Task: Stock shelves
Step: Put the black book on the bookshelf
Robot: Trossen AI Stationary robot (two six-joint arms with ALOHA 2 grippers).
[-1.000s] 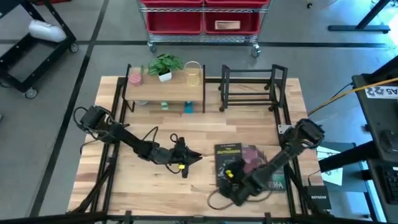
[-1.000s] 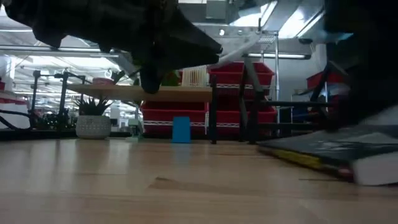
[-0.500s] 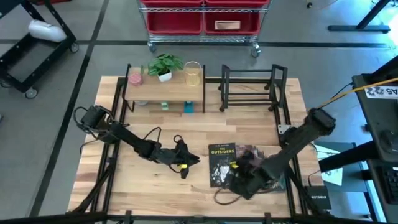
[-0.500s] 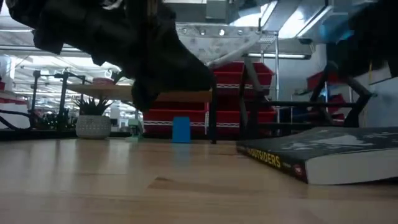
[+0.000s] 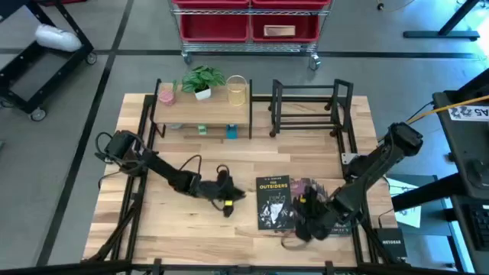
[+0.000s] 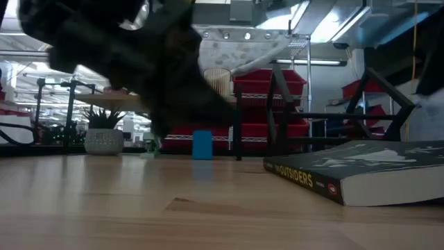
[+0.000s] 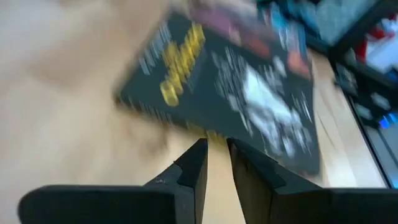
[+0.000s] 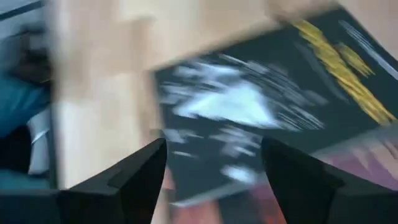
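A black paperback, The Outsiders (image 5: 275,202), lies flat on the table, its spine (image 6: 302,178) facing the low camera. My right gripper (image 5: 307,221) stands open over the near right part of its cover (image 8: 249,106). My left gripper (image 5: 229,200) is partly open and holds nothing. It sits just left of the book, fingers (image 7: 198,163) aimed at the book's edge. At the far edge stand the wood-topped shelf (image 5: 202,108) and the black book rack (image 5: 309,107). My right gripper has its two fingers (image 8: 146,163) spread wide above the black book's cover, coming from the table's near right. I cannot tell whether either finger touches the cover.
More books lie to the right of the black one, a pinkish one (image 5: 312,187) and a teal one (image 5: 345,225). The shelf top carries a plant (image 5: 202,79), a pink cup (image 5: 165,95) and a yellowish glass (image 5: 237,90). A cart with red bins (image 5: 248,23) stands beyond the table.
The black book was tilted a second ago and now lies flat on the table, slightly farther left. My right gripper has drawn back toward the table's right edge, uncovering most of the cover. My left arm has shifted only a little.
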